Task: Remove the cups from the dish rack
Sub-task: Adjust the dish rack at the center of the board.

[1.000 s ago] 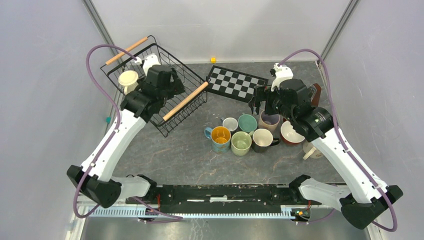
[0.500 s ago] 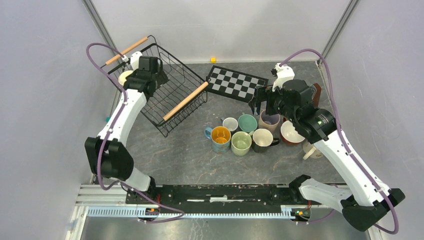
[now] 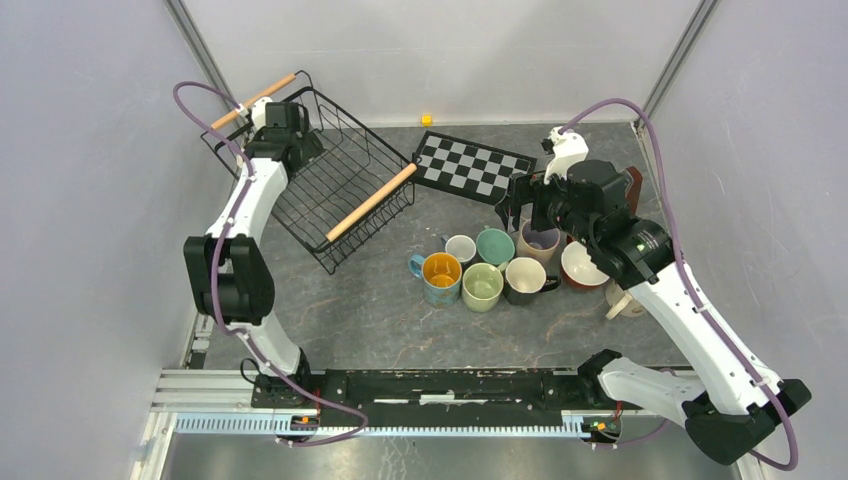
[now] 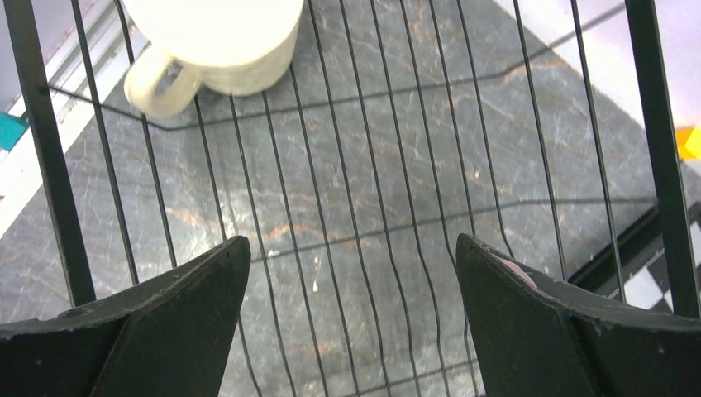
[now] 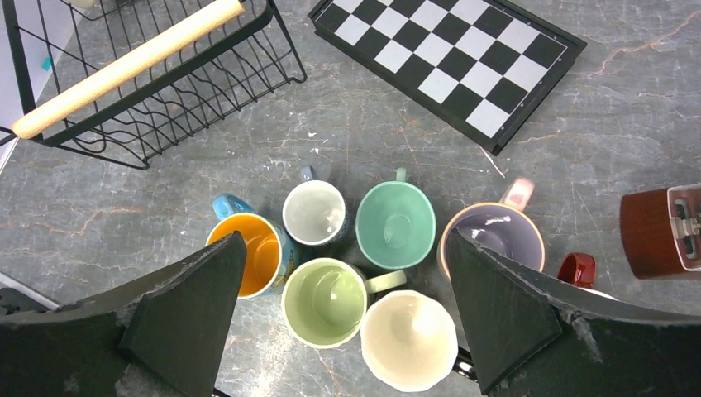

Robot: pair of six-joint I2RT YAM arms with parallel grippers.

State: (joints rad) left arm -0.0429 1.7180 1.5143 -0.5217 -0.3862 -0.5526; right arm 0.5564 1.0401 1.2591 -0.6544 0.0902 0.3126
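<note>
Holding the left pincer (image 4: 349,273) inside the dish rack (image 3: 345,165) at the desk's (image 3: 370,310) far-left corner, jaws spread wide, gripping nothing. Looking down through thin black wire, wavy across the floor, onto grey marbled stone. Facing 1 cream cup (image 4: 215,41) just ahead of the fingers (image 4: 165,322): glossy ceramic, thick-walled, round, stubby loop handle pointing left; apparently resting on the wire floor. Judging the step in hand as the approach to that cup, seemingly the only 1 in the rack. Calling next for easing forward, straddling the rim or wall with both fingers, closing firmly on slippery glaze, then lifting clear of the tall wire sides and the 2 pale wooden rod handles (image 3: 372,201).

Finding several unloaded cups (image 5: 324,299) upright and huddled on the desk right of the rack: blue with yellow inside, white, teal, light green, cream, beige-pink, red with white inside among them. Hanging the right pincer (image 5: 345,248) above them, jaws equally wide, carrying nothing. Noting a flat black-and-white checkered board (image 5: 446,58) beyond and a brown metronome (image 5: 661,231) at the right edge.
</note>
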